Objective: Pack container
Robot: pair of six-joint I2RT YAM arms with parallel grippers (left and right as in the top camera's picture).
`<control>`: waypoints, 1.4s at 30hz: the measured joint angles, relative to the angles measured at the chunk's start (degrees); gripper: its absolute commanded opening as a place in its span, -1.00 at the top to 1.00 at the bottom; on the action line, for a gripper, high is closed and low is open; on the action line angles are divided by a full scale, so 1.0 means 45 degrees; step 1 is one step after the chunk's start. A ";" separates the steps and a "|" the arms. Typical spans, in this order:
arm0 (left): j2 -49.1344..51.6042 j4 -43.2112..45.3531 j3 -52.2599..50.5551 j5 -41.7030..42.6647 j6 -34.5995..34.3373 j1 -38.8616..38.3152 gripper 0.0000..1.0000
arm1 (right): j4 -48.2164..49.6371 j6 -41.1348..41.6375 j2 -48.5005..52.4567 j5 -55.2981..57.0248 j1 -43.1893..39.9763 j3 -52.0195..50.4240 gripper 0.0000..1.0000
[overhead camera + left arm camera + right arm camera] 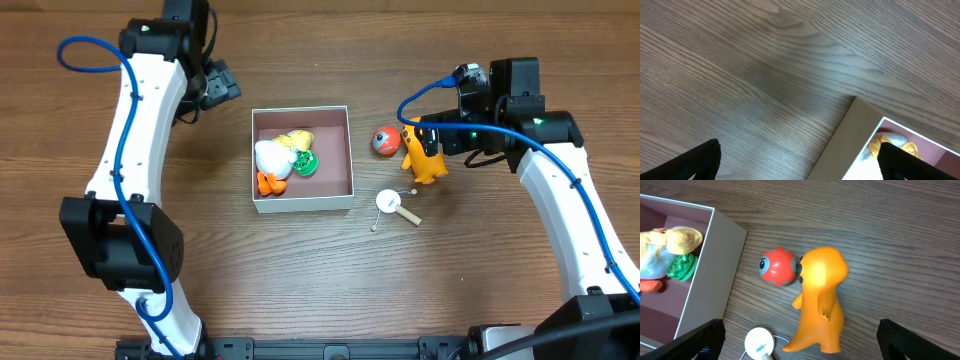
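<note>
The container [301,201] is a shallow square box with white walls and a pinkish-brown inside, at the table's middle. It holds a white and yellow plush duck [274,155], a green toy [306,164] and an orange piece [268,184]. An orange dinosaur figure [424,160] lies right of the box, a red ball [385,141] touching its head. My right gripper [800,340] is open above the dinosaur [820,305], not touching it. My left gripper [800,162] is open and empty over bare table by the box's far left corner [855,135].
A white round disc on a thin cord with a small wooden peg [390,205] lies right of the box's front corner; it also shows in the right wrist view [759,342]. The left arm [140,120] stretches along the table's left side.
</note>
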 measured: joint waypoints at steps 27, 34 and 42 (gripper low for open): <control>0.0000 0.0000 -0.0005 0.0087 -0.0005 0.0044 -1.00 | 0.0068 0.0005 0.0000 0.0000 0.0000 -0.0005 -1.00; 0.0000 0.0000 -0.0005 0.0083 -0.0005 0.0044 -1.00 | 0.0427 0.0005 0.0321 0.0063 0.0000 0.0000 -1.00; 0.0000 0.0000 0.0000 0.0083 -0.0010 0.0044 -1.00 | 0.0534 0.0000 0.2205 0.0641 0.0000 0.0000 -1.00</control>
